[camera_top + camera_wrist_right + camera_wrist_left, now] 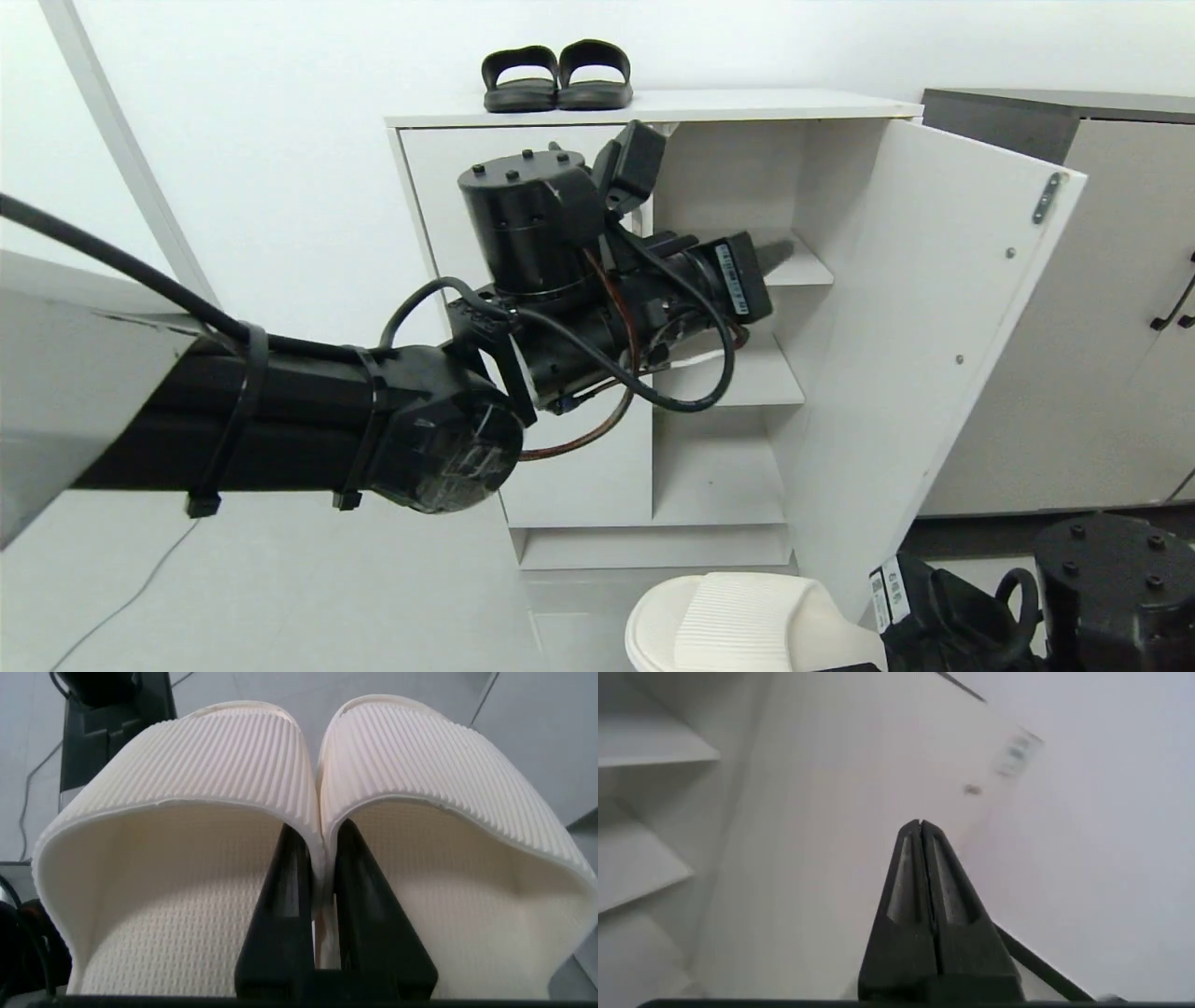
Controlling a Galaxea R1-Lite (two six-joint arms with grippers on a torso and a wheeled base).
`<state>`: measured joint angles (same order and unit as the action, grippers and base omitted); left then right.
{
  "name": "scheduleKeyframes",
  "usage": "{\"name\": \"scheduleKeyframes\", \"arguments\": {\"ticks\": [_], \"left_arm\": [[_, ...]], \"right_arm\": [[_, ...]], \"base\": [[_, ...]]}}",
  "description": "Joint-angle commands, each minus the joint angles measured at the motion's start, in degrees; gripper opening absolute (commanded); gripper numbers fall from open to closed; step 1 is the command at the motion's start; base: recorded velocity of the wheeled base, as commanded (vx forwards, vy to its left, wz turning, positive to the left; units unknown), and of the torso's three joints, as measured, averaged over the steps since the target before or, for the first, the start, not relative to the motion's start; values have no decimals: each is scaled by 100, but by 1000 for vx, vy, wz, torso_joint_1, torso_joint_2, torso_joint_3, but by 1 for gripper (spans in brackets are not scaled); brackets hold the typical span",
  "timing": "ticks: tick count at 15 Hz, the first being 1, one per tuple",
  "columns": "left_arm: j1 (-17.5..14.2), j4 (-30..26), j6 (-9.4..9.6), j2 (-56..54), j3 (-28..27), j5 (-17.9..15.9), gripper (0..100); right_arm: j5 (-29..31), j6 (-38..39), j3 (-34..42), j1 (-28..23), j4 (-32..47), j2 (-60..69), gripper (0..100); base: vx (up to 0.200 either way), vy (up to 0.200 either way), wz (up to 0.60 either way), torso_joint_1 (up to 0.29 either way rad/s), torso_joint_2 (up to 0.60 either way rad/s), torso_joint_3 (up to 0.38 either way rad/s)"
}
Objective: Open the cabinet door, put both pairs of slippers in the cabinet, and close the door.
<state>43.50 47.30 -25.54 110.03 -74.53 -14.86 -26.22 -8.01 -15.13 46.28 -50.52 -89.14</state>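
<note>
**Left gripper** [921, 833]: the two black fingers [904, 896] are pressed flat together with no gap and carry nothing. In the head view the left gripper [780, 250] sits in the open right half of the cabinet [653, 106], at the level of the top shelf [805, 271]. Whether its tip touches that shelf cannot be told. In the wrist view it points at the inner face of the door.

**Right gripper** [318, 849]: the fingers [280, 924] are slightly apart, one inside each of the cream slippers [187, 803]. They pinch the two adjoining inner sides of the slippers between them.

**Cream slippers:** a pair held side by side, with ribbed straps and finely textured footbeds. In the head view the cream slippers [738, 621] are low in front of the cabinet, above the pale floor [280, 597] and just beside the bottom edge of the door [934, 355].

**Cabinet:** white. Its door hangs wide open to the right, showing several bare shelves.

**Black slippers** [557, 77]: a pair lying side by side on the cabinet top.

**Grey cabinet** [1102, 327]: stands to the right, behind the open door.
</note>
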Motion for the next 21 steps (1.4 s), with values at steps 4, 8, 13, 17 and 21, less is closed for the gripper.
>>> {"name": "scheduleKeyframes", "arguments": {"ticks": [4, 8, 13, 17, 21], "left_arm": [[-685, -81, -4, -896, 765, 1, 0], [-1335, -625, 40, -2583, 1960, 18, 0], [-2513, -4334, 902, -6433, 3068, 1785, 0], [-3743, -4501, 1447, -8367, 4878, 2646, 0], [-4402, -4501, 1737, -9667, 6223, 2813, 0]], "right_arm": [[73, 1, -43, -40, -20, -51, 0], [1453, 230, -816, -259, -28, -411, 0], [4846, 1249, -2759, -488, 165, -1826, 0], [5250, 1267, -2970, -558, 174, -2011, 0], [5250, 1267, -2934, -549, 165, -2055, 0]], "base": [[0, 0, 0, 0, 0, 0], [0, 0, 0, 0, 0, 0], [0, 0, 0, 0, 0, 0], [0, 0, 0, 0, 0, 0], [0, 0, 0, 0, 0, 0]]}}
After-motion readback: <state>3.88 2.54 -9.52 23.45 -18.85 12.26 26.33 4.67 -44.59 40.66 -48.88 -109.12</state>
